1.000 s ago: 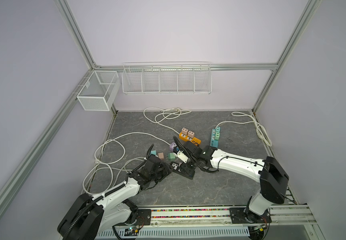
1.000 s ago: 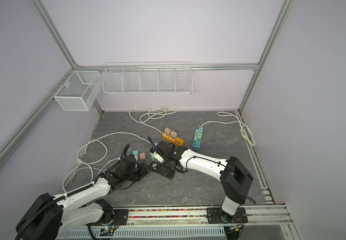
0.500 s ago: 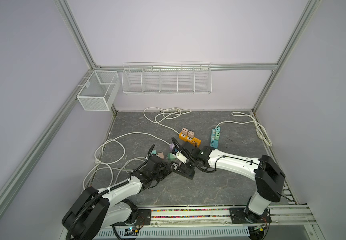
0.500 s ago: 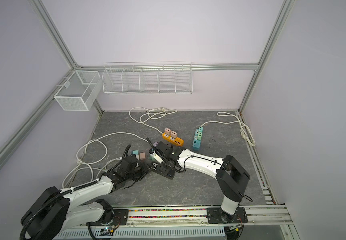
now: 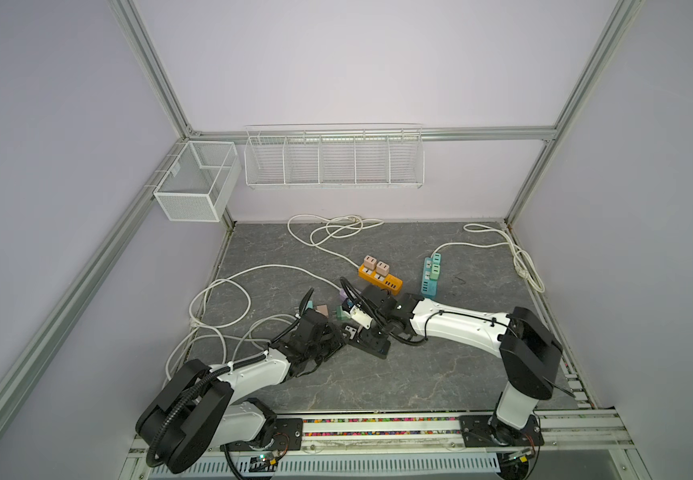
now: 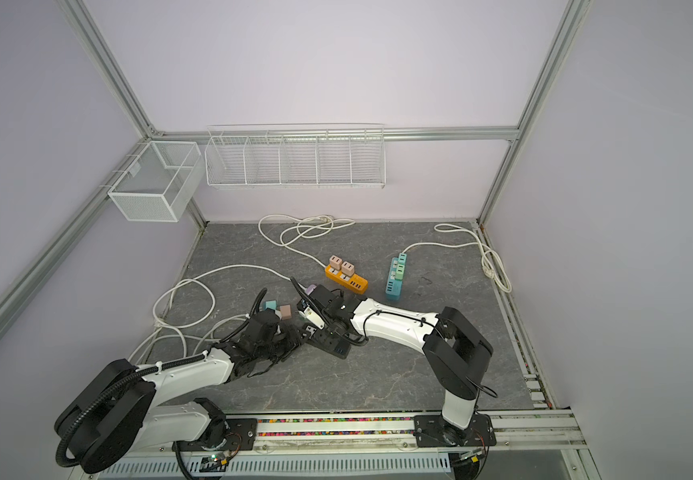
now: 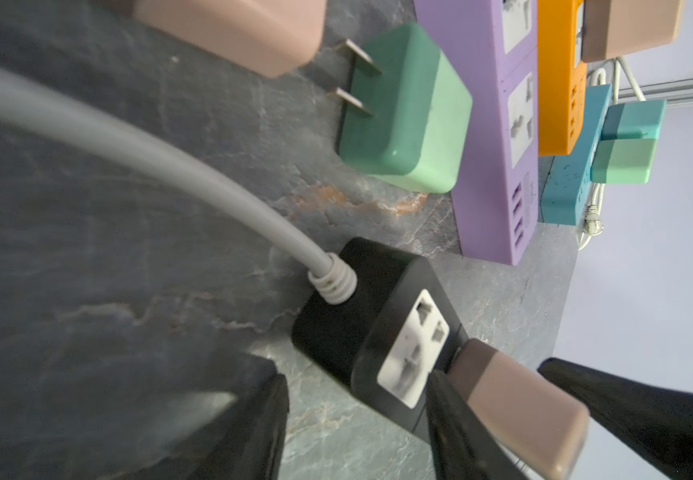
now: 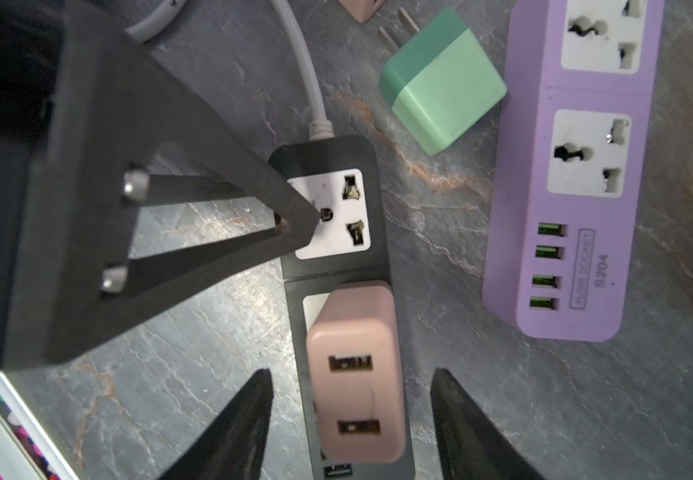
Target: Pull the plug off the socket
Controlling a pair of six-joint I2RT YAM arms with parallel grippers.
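1. The black power strip (image 8: 330, 151) is lying mid-table toward the near edge, with its cord (image 8: 307, 75) trailing off to the left. The pink plug (image 8: 353, 324) is sitting in its second socket, counting from the cord.
2. A purple power strip (image 8: 515, 232) is lying just beyond it on the far side. A loose green plug (image 8: 444, 95) is resting between the two strips, prongs bare.
3. Four strips are showing: black, purple, an orange power strip (image 5: 390, 282) and a teal power strip (image 5: 429, 289).
4. Eight plugs are showing:
   - the pink plug on the black strip
   - two pale plugs (image 5: 369, 262) on the orange strip
   - two greenish plugs (image 5: 434, 272) on the teal strip
   - three lying loose: the green plug, a teal plug (image 6: 270, 305) and a dusty-pink plug (image 6: 285, 311)
5. The right gripper (image 8: 353, 374) is straddling the pink plug with its fingers parted. A gap is showing on each side, and it is gripping nothing.
6. The left gripper (image 5: 334, 338) is keeping its fingers apart and clasping nothing. One fingertip (image 8: 295, 224) is hovering over the white face of the free socket beside the plug.
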